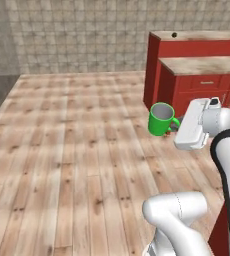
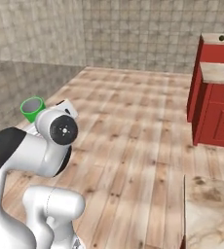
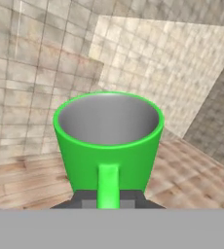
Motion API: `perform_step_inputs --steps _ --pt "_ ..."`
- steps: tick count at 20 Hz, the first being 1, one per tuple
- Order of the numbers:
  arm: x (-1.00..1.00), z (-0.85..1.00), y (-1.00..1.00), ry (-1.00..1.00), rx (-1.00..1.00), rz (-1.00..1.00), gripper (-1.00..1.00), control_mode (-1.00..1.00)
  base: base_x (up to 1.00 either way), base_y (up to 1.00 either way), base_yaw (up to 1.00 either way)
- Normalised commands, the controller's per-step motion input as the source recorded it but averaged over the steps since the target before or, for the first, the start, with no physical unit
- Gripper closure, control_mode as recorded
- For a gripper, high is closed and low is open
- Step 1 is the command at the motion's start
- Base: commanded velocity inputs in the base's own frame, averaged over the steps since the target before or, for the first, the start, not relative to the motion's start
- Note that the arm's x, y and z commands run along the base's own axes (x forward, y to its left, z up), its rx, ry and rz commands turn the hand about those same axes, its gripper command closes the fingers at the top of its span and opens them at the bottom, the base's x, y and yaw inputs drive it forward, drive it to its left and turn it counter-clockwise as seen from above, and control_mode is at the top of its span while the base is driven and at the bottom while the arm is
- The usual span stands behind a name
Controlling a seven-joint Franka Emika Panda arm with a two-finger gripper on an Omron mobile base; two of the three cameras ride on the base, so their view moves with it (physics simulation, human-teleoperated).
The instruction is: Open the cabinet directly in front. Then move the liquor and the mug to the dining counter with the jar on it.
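From my left base camera I look forward and down from behind the arm [image 1: 222, 150], which rises at lower right, over the wooden floor [image 1: 72, 150] to a far tiled wall [image 1: 77, 35]. My right base camera faces the same way, with the arm at lower left. Both share the floor, the wall, the red counter [image 1: 197, 70] on the right and the green mug [image 1: 161, 119]. My hand camera sits very near the mug, looking along the gripper at its handle, with wall and floor beyond.

Plank floor [image 1: 77, 150], tiled walls [image 1: 77, 35], red counters [image 1: 207, 85] beyond.
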Motion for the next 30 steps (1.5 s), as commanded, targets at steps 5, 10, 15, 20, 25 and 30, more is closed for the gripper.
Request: perform_step_inputs --steps 5,10,15,20,25,30 --pt "0.0 0.0 0.0 0.0 0.0 0.0 1.0 1.0 1.0 0.0 -0.13" --pt "0.0 0.0 0.0 0.0 0.0 0.0 1.0 1.0 1.0 0.0 -0.13" --pt "0.0 0.0 0.0 0.0 0.0 0.0 1.0 1.0 1.0 0.0 -0.14" --pt "0.0 0.0 0.0 0.0 0.0 0.0 1.0 1.0 1.0 0.0 -0.14" --pt "0.0 0.0 0.0 0.0 0.0 0.0 1.0 1.0 1.0 0.0 -0.11" --pt "0.0 0.0 0.0 0.0 0.0 0.0 1.0 1.0 1.0 0.07 -0.13"
